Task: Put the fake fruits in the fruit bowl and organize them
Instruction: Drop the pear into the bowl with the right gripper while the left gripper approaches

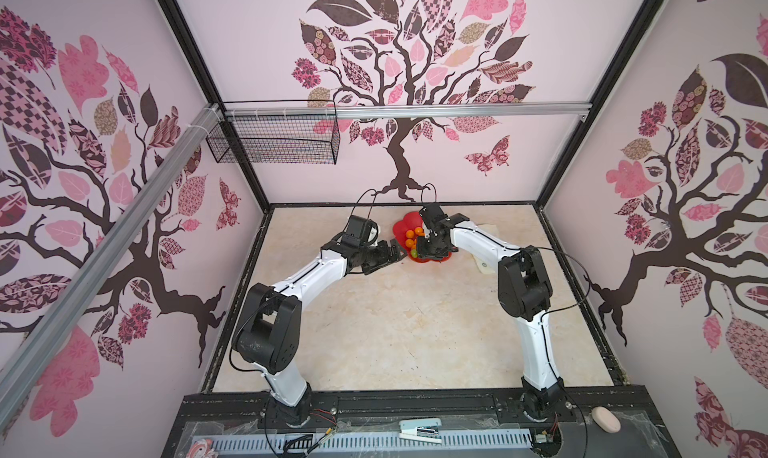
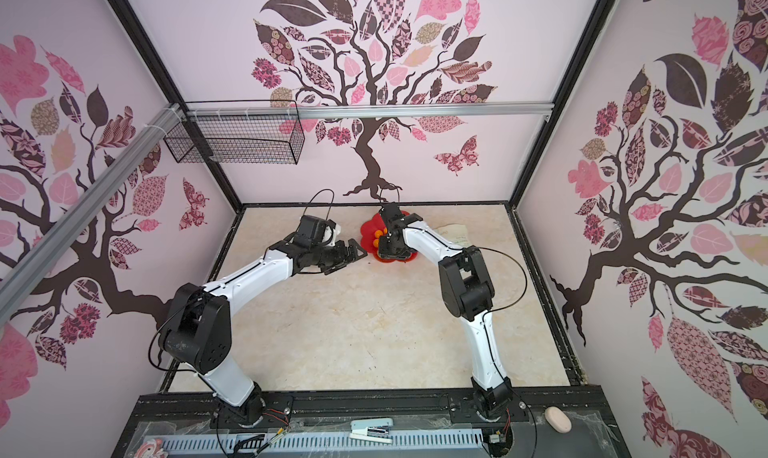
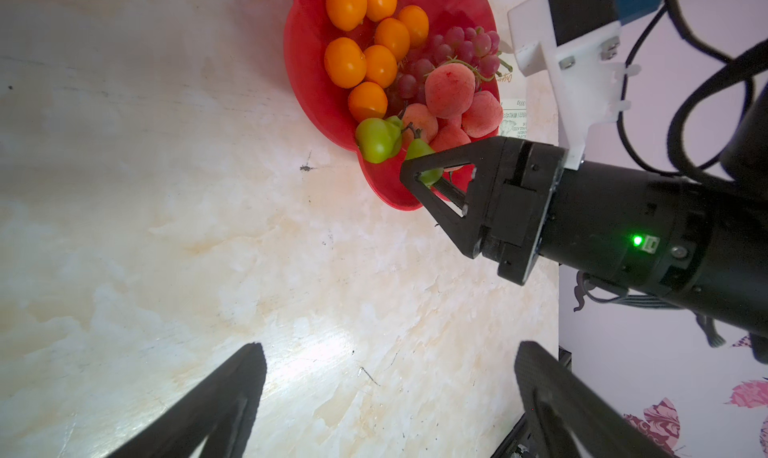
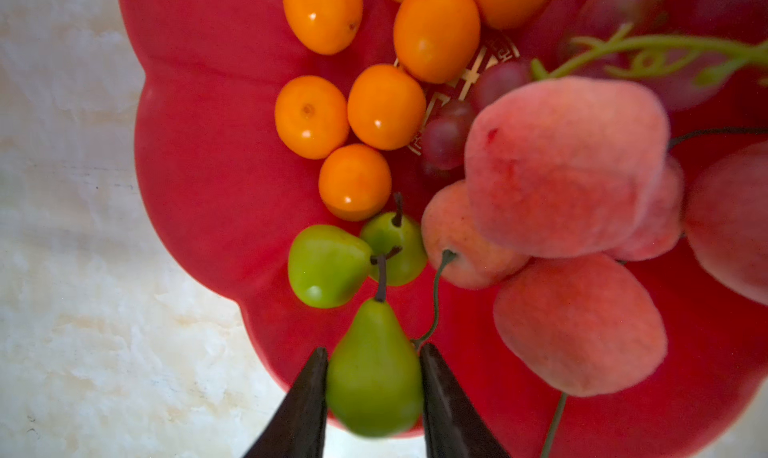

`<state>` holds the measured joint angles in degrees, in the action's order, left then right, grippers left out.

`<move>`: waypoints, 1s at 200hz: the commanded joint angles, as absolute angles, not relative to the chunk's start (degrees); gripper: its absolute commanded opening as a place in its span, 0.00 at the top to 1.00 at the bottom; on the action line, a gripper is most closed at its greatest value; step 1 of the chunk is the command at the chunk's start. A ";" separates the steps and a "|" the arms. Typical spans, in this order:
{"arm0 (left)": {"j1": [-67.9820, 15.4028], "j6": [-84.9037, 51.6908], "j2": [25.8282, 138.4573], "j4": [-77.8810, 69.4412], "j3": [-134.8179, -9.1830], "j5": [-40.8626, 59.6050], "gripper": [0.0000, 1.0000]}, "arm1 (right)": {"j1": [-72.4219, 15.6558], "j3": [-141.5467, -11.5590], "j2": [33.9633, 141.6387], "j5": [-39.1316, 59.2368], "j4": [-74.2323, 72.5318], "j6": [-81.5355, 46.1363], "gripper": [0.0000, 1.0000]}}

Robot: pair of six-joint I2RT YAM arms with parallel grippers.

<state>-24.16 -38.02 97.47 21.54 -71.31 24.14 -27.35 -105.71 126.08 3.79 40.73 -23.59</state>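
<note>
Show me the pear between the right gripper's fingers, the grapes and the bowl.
pear (image 4: pixel 374 377), right wrist view, its green belly.
grapes (image 3: pixel 482 44), left wrist view, one berry.
bowl (image 4: pixel 199 144), right wrist view, bare red wall.

Wire basket (image 1: pixel 274 140) on rail; paper packet (image 2: pixel 455 238) on tabletop (image 1: pixel 395 310), rt side.

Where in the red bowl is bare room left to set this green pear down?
Bare: the side of the fruit bowl between its rim and the oranges, up to the two green pears. Crowded: the peaches piled against the grapes. The right gripper has the held pear near that bare side.
</note>
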 commanded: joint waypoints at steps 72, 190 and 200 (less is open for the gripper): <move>-23.66 -33.52 93.87 27.43 -73.97 10.87 0.02 | -27.07 -105.09 119.88 3.23 39.01 -22.52 0.56; -7.55 -34.34 92.05 36.38 -74.21 -3.33 0.07 | -35.36 -96.69 109.66 6.60 27.73 -26.09 0.56; -6.16 -33.79 93.41 37.30 -75.36 -3.89 0.10 | -36.36 -97.33 109.93 6.82 27.68 -26.41 0.56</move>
<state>-8.67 -34.30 90.48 33.65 -72.51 -0.69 -33.54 -95.98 111.74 6.44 28.51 -25.71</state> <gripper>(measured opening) 0.928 0.444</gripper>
